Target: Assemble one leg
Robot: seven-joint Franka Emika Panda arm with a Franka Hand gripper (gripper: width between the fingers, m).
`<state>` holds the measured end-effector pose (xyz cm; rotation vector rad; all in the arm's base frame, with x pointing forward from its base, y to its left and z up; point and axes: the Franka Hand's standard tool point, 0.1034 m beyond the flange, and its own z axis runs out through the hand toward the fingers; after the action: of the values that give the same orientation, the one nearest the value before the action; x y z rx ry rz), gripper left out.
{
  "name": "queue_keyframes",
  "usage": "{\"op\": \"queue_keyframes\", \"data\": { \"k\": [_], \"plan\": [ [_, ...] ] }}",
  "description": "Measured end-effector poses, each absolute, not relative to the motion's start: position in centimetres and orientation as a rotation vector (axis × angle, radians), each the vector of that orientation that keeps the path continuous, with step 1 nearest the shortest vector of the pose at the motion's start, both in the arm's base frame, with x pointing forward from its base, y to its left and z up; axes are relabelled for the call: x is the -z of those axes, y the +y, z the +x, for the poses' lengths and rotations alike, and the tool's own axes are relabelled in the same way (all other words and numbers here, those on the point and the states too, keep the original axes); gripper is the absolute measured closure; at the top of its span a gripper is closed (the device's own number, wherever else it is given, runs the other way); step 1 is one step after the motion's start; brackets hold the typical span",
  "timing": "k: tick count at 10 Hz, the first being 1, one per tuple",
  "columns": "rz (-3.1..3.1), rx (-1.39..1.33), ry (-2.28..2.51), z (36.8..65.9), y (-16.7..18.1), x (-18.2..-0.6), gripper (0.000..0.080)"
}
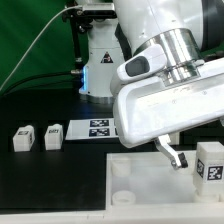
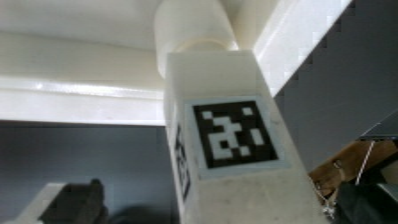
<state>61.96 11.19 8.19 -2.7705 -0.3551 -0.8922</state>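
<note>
A white leg (image 2: 228,140) with a black-and-white tag fills the wrist view between my gripper (image 2: 210,190) jaws. Its far end meets the large white square piece (image 2: 71,85). The dark finger (image 2: 64,205) on one side stands apart from the leg, with a grey gap between them. The other finger sits close against the leg's opposite edge. In the exterior view this leg (image 1: 210,162) stands upright at the right, over the white square piece (image 1: 140,185), with one finger (image 1: 172,151) just left of it. The gripper looks open around the leg.
Two more legs (image 1: 22,139) (image 1: 52,135) lie on the black table at the exterior view's left. The marker board (image 1: 96,127) lies behind the arm. A white fixture (image 1: 100,65) stands at the back. A green curtain hangs behind.
</note>
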Motion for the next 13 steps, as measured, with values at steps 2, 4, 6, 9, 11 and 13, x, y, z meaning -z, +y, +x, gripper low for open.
{"op": "queue_keyframes", "data": {
  "k": [2, 4, 6, 9, 11, 13],
  "plan": [
    [-2.771, 0.892, -0.355, 62.0, 11.2, -8.2, 0.015],
    [-2.785, 0.838, -0.285, 62.2, 11.1, -9.2, 0.015],
    [-2.817, 0.801, -0.228, 62.8, 11.4, -12.2, 0.015],
    [-2.863, 0.436, -0.242, 62.2, 11.3, -11.0, 0.015],
    [-2.843, 0.14, -0.205, 61.1, 12.2, -10.4, 0.015],
    [-2.805, -0.136, -0.26, 60.0, 13.0, -10.8, 0.015]
  ]
}}
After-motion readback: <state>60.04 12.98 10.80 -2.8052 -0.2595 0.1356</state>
